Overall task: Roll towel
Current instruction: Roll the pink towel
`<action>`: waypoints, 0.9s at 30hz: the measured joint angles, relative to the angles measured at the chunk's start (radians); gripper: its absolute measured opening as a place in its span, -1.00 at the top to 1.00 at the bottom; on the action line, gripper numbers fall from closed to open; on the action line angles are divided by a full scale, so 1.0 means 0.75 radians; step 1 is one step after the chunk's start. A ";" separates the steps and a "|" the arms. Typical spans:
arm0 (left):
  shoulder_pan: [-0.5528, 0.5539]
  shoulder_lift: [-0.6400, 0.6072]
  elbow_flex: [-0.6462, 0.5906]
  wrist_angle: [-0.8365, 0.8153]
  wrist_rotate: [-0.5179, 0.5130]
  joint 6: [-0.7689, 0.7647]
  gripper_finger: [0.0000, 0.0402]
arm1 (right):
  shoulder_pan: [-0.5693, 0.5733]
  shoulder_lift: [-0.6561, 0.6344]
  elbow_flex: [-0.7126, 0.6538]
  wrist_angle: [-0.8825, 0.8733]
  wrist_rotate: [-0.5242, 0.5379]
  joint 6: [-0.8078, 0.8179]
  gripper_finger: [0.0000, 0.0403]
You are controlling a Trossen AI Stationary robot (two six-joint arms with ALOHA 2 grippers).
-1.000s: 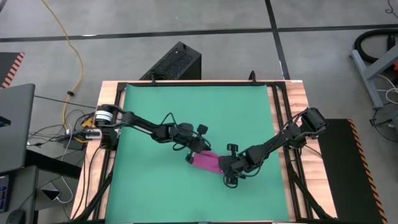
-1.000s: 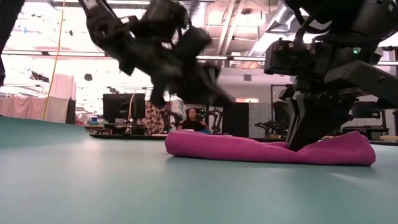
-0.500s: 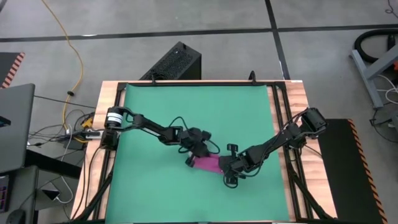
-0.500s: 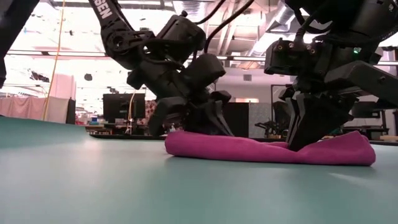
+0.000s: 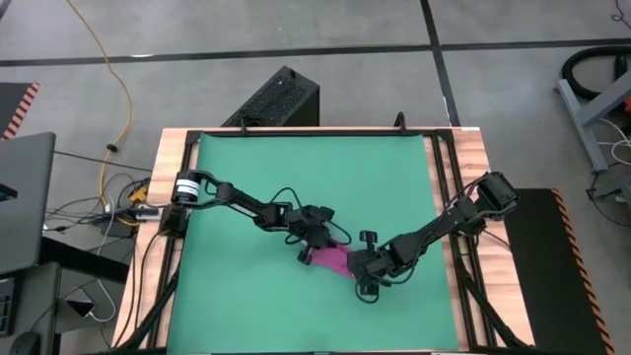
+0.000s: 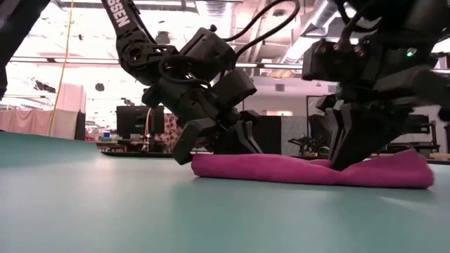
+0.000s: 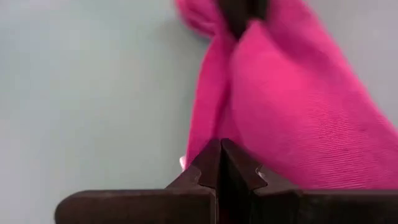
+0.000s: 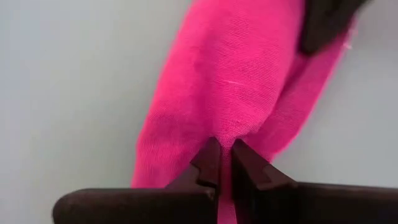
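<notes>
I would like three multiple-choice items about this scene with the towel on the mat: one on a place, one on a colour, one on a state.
1. Where does the towel lie?
A. on the green mat
B. on the bare wooden edge
C. on the floor

2. What colour is the towel?
A. white
B. magenta-pink
C. yellow

3. How is the right gripper?
A. wide open above the towel
B. away from the towel
C. jaws shut on the towel

Key:
1 A: the high view shows it on the mat, between both arms.
2 B: every view shows it magenta-pink.
3 C: the right wrist view shows cloth pinched between the jaws; the left gripper is shut at the other end.
</notes>
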 joint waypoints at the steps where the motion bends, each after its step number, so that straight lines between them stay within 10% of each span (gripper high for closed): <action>1: 0.002 0.000 0.000 -0.010 0.000 -0.013 1.00 | 0.010 0.001 0.010 -0.001 0.000 -0.001 0.82; 27: 0.027 -0.003 0.001 -0.099 0.007 -0.279 1.00 | 0.093 0.008 0.039 -0.039 0.121 0.063 0.77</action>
